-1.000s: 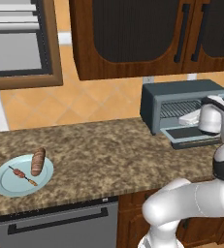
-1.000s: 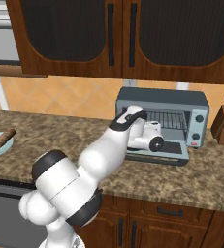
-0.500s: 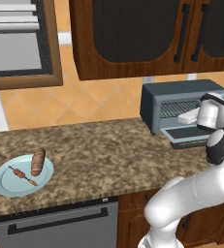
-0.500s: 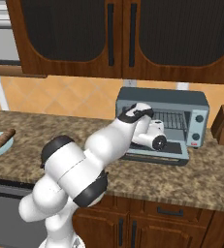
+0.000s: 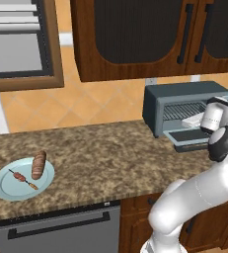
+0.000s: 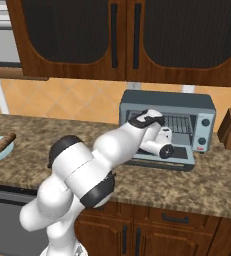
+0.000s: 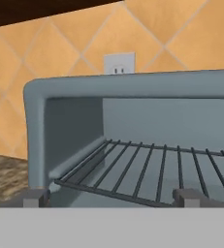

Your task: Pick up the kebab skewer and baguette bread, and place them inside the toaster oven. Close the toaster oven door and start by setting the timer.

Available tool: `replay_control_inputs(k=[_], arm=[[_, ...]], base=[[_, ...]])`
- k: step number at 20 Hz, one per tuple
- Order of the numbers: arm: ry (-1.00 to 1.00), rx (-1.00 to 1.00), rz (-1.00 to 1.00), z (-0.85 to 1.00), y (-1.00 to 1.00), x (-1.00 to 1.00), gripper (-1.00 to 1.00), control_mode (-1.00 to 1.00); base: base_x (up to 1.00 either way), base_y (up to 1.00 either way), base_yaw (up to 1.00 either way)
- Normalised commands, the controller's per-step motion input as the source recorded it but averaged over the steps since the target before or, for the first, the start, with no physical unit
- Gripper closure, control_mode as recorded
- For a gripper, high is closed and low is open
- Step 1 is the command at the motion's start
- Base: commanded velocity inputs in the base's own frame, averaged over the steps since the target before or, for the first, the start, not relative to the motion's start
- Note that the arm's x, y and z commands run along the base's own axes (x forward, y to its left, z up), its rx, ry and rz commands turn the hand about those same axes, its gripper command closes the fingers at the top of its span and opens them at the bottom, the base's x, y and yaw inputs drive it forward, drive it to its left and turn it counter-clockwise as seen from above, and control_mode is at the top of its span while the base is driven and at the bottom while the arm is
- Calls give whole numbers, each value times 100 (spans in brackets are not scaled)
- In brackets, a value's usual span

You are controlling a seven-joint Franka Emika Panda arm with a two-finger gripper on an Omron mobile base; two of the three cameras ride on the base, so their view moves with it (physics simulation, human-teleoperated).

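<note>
My fingers (image 7: 111, 197) stand spread wide and grasp nothing; the two tips rise at the bottom of the hand view, one at each side of the rack (image 7: 152, 169). They point straight into the mouth of the oven (image 6: 167, 127), level with the bare wires, with the dropped door (image 6: 163, 159) just beneath them. Nothing lies on that rack.

What I need is not ahead but far off to my left. The plate (image 5: 7, 188) sits at the other end of the worktop (image 5: 105, 163), well apart from my fingers, and on it the skewer (image 5: 22, 178) and the baguette (image 5: 38, 164) lie side by side, the skewer on the side farther from me. Each lies with its long axis slanted across the plate, the baguette the more upright of the two in the left base view.

My arm is stretched forward and right, hand held level at the oven. By my judgement the next move is a long swing left along the worktop, then a turn of the hand downward over the plate.
</note>
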Motion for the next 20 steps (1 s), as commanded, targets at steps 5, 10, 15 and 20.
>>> replay_control_inputs(k=[5,10,15,20], arm=[[-4,0,-4,0,-2,13,-100,-100],[-2,1,-4,0,-1,22,-100,-100],[0,0,-4,-3,-2,20,-100,-100],[0,0,-4,-16,-12,1,-100,-100]], base=[[0,0,0],[0,0,0],[0,0,0],[0,0,0]])
